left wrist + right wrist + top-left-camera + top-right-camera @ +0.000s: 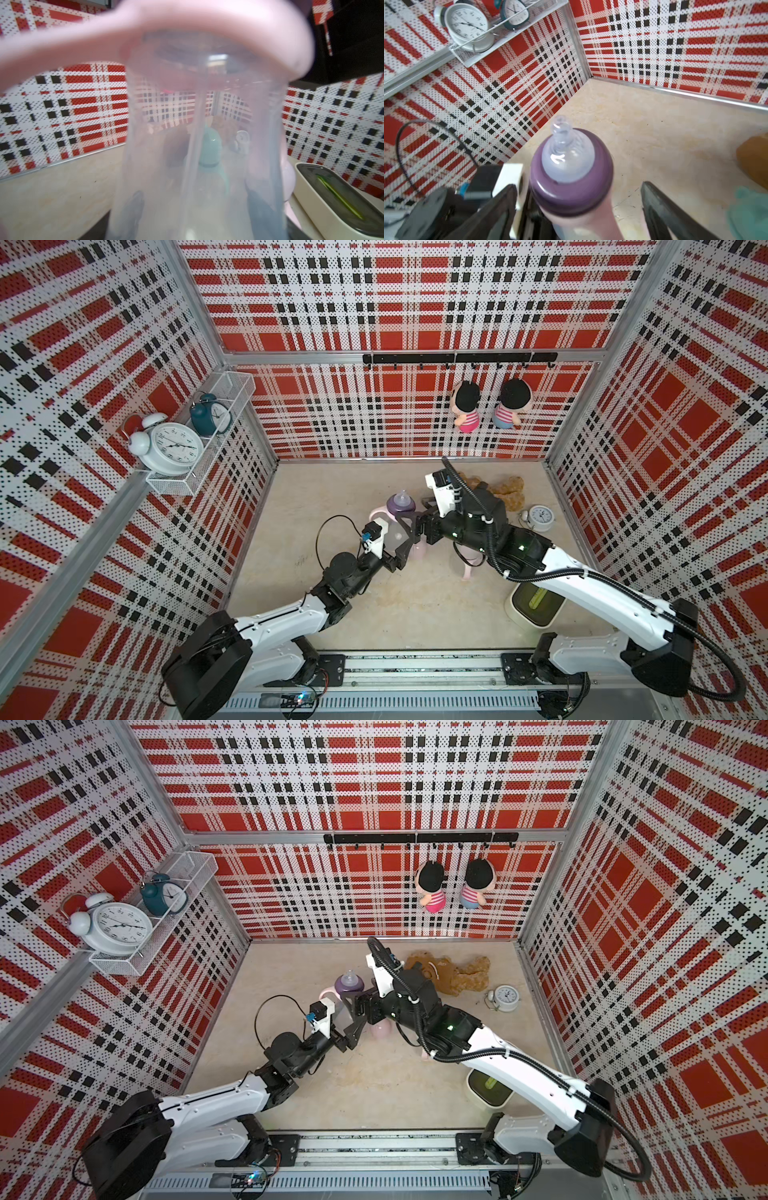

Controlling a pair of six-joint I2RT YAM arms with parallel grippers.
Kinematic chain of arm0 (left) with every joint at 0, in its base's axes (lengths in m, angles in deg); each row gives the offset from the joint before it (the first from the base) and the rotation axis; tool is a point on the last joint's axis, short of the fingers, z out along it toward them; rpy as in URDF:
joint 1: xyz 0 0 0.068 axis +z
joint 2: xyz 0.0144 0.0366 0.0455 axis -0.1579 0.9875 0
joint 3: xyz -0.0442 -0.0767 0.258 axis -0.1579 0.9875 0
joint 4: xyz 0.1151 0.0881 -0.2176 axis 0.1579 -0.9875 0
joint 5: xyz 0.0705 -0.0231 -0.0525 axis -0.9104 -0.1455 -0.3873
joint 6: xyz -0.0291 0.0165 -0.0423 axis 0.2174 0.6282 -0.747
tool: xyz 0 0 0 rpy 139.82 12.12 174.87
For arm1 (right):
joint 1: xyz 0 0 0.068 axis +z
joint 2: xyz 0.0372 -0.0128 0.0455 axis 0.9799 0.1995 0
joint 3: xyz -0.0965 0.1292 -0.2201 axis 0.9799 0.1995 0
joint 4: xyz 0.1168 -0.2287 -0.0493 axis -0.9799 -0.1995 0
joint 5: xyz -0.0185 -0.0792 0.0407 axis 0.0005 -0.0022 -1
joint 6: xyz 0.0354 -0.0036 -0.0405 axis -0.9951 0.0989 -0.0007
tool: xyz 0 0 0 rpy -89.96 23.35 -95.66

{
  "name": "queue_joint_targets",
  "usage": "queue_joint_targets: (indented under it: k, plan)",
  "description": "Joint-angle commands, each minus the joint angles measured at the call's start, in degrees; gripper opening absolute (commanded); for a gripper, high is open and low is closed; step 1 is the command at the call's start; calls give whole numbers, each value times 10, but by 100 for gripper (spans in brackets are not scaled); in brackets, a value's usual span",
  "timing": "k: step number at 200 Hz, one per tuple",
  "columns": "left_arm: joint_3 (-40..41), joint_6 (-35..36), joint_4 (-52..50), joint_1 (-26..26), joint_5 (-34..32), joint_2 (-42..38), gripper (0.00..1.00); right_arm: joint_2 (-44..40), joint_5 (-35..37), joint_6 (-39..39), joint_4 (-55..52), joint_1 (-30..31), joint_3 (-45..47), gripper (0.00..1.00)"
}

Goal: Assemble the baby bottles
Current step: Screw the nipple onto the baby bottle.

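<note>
**Tech A:** Position of bottle?

**Tech B:** Held teat-up over the middle of the table, nearer the back edge than the front. Purple collar and clear teat fitted on top. Pink ring seated below the collar, projecting toward the left edge.

**Tech A:** Condition of left gripper?

**Tech B:** Clamped on the clear body of the bottle, below the pink ring. Confirmed in the left wrist view: body filling the frame, blurred, with a finger on either side.

**Tech A:** Condition of right gripper?

**Tech B:** Jaws wide apart, one on each side of the collar. Clear gap between collar and the jaw nearer the bear. Contact at the other jaw: none. Nothing gripped.

**Tech A:** Remaining parts?

**Tech B:** Pink cap on the table just beside the left gripper. Second ring, pink, partly under the right arm. Mint-capped bottle upright, visible through the clear body in the left wrist view.

**Tech A:** Non-task items?

**Tech B:** Bear near the back right corner. Clock by the right edge. Tray toward the front right corner.
</note>
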Motion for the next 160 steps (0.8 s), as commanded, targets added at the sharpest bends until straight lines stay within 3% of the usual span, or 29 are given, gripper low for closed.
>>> queue_joint_targets:
  k: [1,33,68,160]
  plan:
    - [1,-19,29,20,190,-18,0,-42,-113,58,-10,-27,19,90]
    - [-16,-44,29,34,285,-2,0,-69,-227,94,6,-57,43,85]
    - [-27,-65,30,34,321,16,0,-62,-283,104,14,-63,46,82]
    - [-27,-70,33,33,323,20,0,-27,-271,103,22,-63,44,77]
